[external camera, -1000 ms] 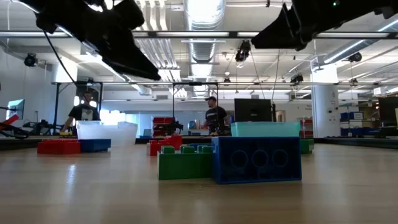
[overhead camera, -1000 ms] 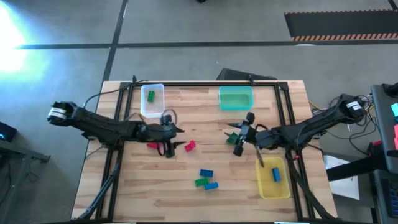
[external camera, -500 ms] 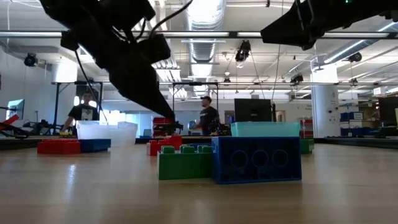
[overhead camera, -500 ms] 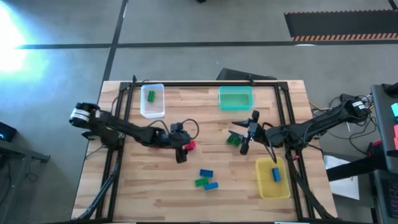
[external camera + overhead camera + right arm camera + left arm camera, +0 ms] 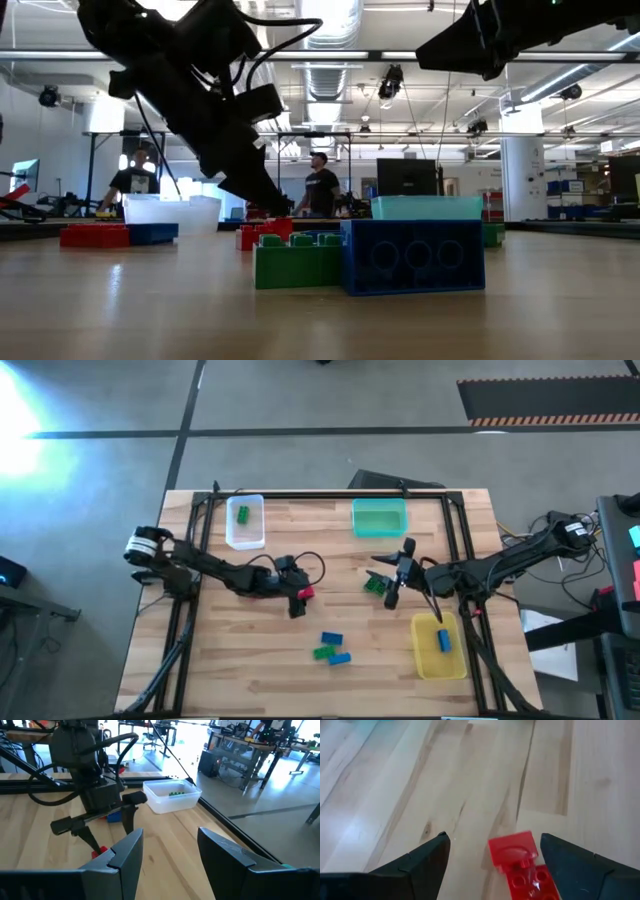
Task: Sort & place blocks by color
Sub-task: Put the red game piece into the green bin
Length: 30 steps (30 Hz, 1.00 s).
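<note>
Leftmost, a clear plastic bin with rounded corners sits on the pale, grained wooden desk, one green block inside. Next, the left hand is down near the desk's middle, its dark fingers spread either side of a studded red block that lies flat on the wood. Nearer the front edge lie two blue blocks and a green block, close together. Farther right, a teal bin stands at the back. The right hand hovers with fingers apart, gripping nothing, above green blocks. Rightmost, a yellow bin contains a blue block.
</note>
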Available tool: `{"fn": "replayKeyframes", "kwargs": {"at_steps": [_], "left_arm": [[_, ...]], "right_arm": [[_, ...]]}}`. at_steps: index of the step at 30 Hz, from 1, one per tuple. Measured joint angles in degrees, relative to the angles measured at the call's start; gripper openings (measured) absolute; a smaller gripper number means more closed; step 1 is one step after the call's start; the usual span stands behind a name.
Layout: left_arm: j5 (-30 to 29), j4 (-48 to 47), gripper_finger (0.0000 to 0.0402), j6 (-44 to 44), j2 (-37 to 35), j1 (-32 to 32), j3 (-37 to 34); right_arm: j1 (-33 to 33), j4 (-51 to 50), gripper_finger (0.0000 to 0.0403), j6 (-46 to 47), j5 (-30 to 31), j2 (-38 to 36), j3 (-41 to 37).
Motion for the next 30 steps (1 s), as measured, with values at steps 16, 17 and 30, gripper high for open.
{"fn": "replayKeyframes", "kwargs": {"at_steps": [16, 17, 30], "left_arm": [[0.24, 3.68, 0.0218, 0.35, 4.22, -0.04, 0.04], [0.21, 3.71, 0.0204, 0.35, 4.19, -0.04, 0.05], [0.06, 3.57, 0.0122, 0.51, 1.51, -0.04, 0.86]], "right_arm": [[0.00, -0.04, 0.0178, 0.21, 0.07, 0.01, 0.00], [0.00, -0.03, 0.0178, 0.22, 0.08, 0.01, 0.00], [0.01, -0.22, 0.0178, 0.22, 0.10, 0.00, 0.00]]}}
